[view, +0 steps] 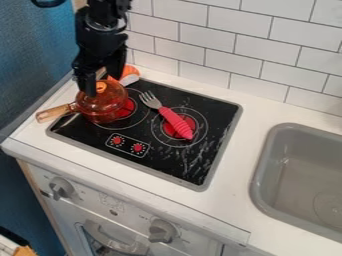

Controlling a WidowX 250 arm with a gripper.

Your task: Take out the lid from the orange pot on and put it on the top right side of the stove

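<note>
Claw [99,82] at pot lid [112,98] (orange knob [101,87])

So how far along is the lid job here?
No step looks finished: the lid appears to be on the orange pot. The gripper is at the lid's knob, though whether it has a grip is unclear. Left to do: lifting the lid and setting it on the stove, top right.

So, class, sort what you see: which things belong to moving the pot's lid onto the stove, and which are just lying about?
For the job:
- lid
- pot
- stove
- gripper

Just lying about:
- fork
- orange-and-white thing
</note>
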